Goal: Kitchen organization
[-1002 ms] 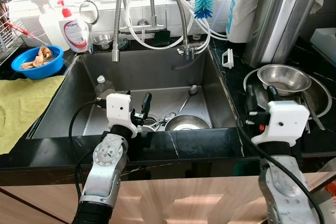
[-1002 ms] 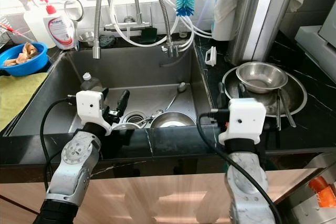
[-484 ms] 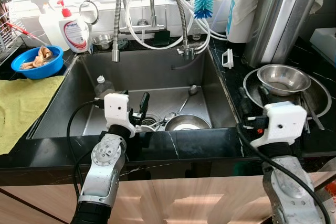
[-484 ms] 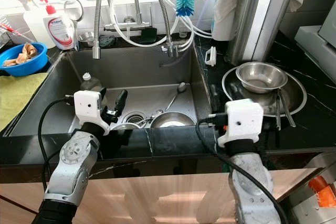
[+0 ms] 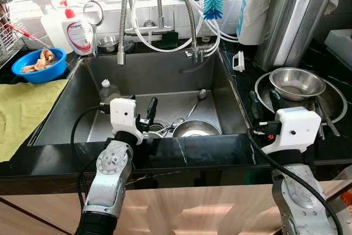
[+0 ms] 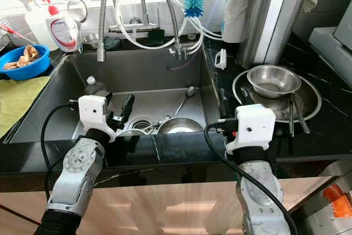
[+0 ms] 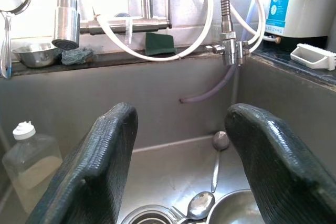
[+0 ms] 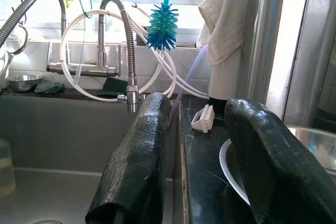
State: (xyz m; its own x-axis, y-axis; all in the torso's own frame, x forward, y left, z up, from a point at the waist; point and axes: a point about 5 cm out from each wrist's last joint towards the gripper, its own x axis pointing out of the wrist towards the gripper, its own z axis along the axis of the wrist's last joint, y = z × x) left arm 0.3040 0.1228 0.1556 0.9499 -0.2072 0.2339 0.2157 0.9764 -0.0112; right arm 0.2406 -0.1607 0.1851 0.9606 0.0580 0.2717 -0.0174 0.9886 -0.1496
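Now, in my left eye view, the left gripper (image 5: 144, 115) hangs lower centre over the sink (image 5: 220, 89), spread, empty. Left wrist view: a spoon (image 7: 200, 202) lies below. Right wrist view: the right gripper (image 8: 210, 145) is spread, empty, beside the steel bowl (image 8: 310, 140).

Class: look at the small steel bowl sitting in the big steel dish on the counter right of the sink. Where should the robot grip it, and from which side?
Grip the small steel bowl by its near rim, one finger inside and one outside, coming from above. It sits upright and open, its thin rim raised above the big steel dish; the body looks too wide to span. The right gripper, open, is nearest.
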